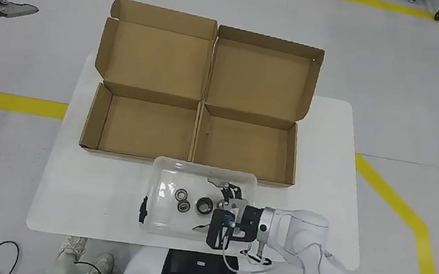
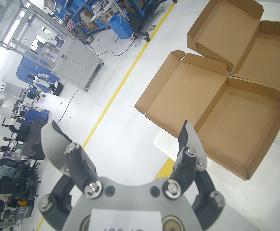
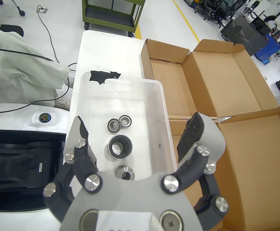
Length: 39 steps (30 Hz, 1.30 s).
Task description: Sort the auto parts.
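The right claw hung spread apart over the bin, the bearings just beneath it, while the left claw, likewise apart, hovered beside the desk.

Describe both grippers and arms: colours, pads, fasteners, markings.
The left gripper and right gripper match: grey metal plate with a white label, black linkages, pale grey finger shells, black ribbed pads. Left pivots carry silver clip rings, right ones smooth silver caps. The right arm has white casing.
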### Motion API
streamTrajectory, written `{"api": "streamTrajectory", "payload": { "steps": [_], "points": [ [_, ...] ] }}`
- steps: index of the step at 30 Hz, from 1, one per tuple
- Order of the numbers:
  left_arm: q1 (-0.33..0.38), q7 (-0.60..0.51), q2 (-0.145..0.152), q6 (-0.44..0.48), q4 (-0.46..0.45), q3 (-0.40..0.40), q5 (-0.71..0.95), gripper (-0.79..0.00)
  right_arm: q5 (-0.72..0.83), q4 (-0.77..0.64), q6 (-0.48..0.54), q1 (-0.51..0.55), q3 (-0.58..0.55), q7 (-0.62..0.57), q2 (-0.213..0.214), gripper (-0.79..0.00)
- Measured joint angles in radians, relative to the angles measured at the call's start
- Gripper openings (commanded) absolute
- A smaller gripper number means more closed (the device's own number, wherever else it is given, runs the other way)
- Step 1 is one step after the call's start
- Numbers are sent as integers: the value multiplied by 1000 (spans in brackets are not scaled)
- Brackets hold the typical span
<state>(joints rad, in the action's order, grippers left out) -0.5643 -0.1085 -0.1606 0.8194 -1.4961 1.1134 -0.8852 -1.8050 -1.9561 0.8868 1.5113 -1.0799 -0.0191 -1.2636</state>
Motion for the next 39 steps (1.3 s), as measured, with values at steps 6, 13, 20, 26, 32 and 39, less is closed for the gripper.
{"api": "streamTrajectory", "payload": {
  "steps": [6, 13, 20, 26, 32, 39],
  "points": [
    [0, 0, 0, 0, 0, 0, 0, 0, 83, 30, -14, -10, 9, -90, -1, 0],
    [0, 0, 0, 0, 0, 0, 0, 0, 213, 85, 10, -54, 36, -294, -6, 0],
    [0, 0, 0, 0, 0, 0, 0, 0, 302, 164, -12, -136, 107, -450, -19, 0],
    [0, 0, 0, 0, 0, 0, 0, 0, 359, 210, -38, -184, 144, -522, -26, -86],
    [0, 0, 0, 0, 0, 0, 0, 0, 386, 242, -44, -214, 174, -577, -27, -77],
    [0, 0, 0, 0, 0, 0, 0, 0, 363, 264, -85, -235, 223, -608, -31, -126]
  ]
}}
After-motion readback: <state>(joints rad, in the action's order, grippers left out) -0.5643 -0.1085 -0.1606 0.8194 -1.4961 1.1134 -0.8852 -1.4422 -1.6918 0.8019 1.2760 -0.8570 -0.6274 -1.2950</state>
